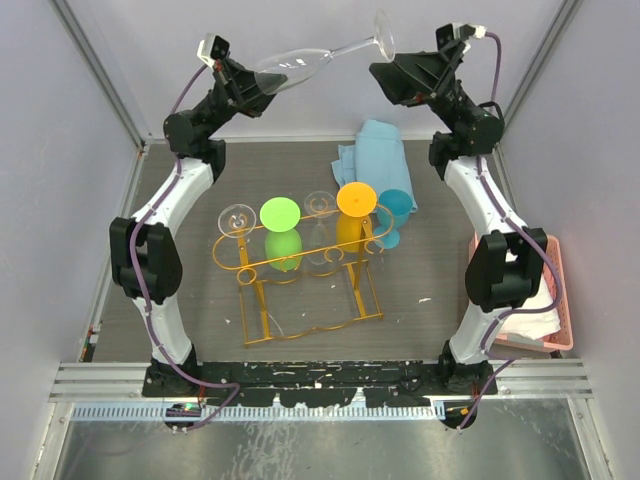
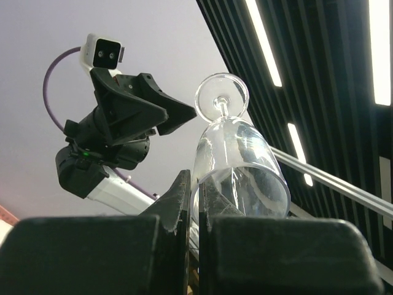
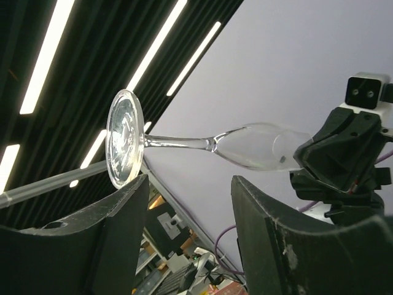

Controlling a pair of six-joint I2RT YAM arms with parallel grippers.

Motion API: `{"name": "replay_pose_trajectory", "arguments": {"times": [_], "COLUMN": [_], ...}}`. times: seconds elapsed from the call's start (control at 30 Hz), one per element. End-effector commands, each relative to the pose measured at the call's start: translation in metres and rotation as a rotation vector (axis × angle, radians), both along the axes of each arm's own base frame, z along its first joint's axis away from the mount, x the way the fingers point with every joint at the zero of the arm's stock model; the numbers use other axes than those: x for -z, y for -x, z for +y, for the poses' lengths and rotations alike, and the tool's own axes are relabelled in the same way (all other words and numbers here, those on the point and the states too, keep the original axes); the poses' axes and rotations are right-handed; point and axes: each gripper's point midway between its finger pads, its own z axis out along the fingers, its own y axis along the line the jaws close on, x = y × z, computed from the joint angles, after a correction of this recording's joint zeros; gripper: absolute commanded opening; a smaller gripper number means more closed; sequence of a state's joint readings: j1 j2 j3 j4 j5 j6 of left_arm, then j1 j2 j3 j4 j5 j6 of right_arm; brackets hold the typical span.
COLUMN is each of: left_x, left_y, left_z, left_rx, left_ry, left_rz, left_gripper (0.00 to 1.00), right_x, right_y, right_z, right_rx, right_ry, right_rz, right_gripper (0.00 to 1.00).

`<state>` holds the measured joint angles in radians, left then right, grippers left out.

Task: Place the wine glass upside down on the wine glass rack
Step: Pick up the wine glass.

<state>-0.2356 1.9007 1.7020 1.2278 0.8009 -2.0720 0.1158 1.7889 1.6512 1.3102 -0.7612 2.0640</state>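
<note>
A clear wine glass [image 1: 318, 58] is held high in the air, lying almost level, its foot [image 1: 383, 38] pointing right. My left gripper [image 1: 265, 87] is shut on the rim of its bowl; in the left wrist view the fingers [image 2: 195, 179] pinch the bowl wall [image 2: 242, 157]. My right gripper [image 1: 385, 85] is open just below the foot and stem, not touching. In the right wrist view the stem [image 3: 178, 142] lies above the gap between its open fingers [image 3: 190, 203]. The orange-gold wine glass rack [image 1: 300, 262] stands on the table below.
The rack carries clear [image 1: 237, 218], green [image 1: 280, 213], clear [image 1: 320, 205] and orange [image 1: 356, 198] glasses hanging foot up. A blue glass [image 1: 393, 208] stands by its right end, a blue cloth [image 1: 375, 150] behind. A pink basket [image 1: 550, 300] sits at the right edge.
</note>
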Motion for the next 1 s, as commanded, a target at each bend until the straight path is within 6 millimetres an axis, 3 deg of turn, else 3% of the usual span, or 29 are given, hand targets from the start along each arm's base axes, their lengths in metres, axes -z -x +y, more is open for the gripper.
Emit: {"name": "replay_pose_trajectory", "arguments": {"times": [0.0,0.2,0.43,0.97], "left_x": [-0.042,-0.04,-0.042,-0.031], "left_y": [0.051,0.051,0.052,0.043], "left_z": [0.012,0.015,0.016,0.014], "left_rx": [0.034,0.053,0.047,0.04], "left_ry": [0.064,0.1,0.109,0.099], "left_rz": [-0.188,-0.183,-0.195,-0.166], "left_gripper": [0.0,0.0,0.0,0.0], "right_x": [-0.038,-0.044,-0.037,-0.059], "right_y": [0.043,0.047,0.042,0.067], "right_z": [0.0,-0.003,-0.003,-0.008], "right_rx": [-0.116,-0.128,-0.128,-0.161], "right_ry": [-0.078,-0.1,-0.105,-0.129], "right_rz": [-0.076,-0.084,-0.055,-0.116], "right_gripper": [0.6,0.6,0.59,0.56]}}
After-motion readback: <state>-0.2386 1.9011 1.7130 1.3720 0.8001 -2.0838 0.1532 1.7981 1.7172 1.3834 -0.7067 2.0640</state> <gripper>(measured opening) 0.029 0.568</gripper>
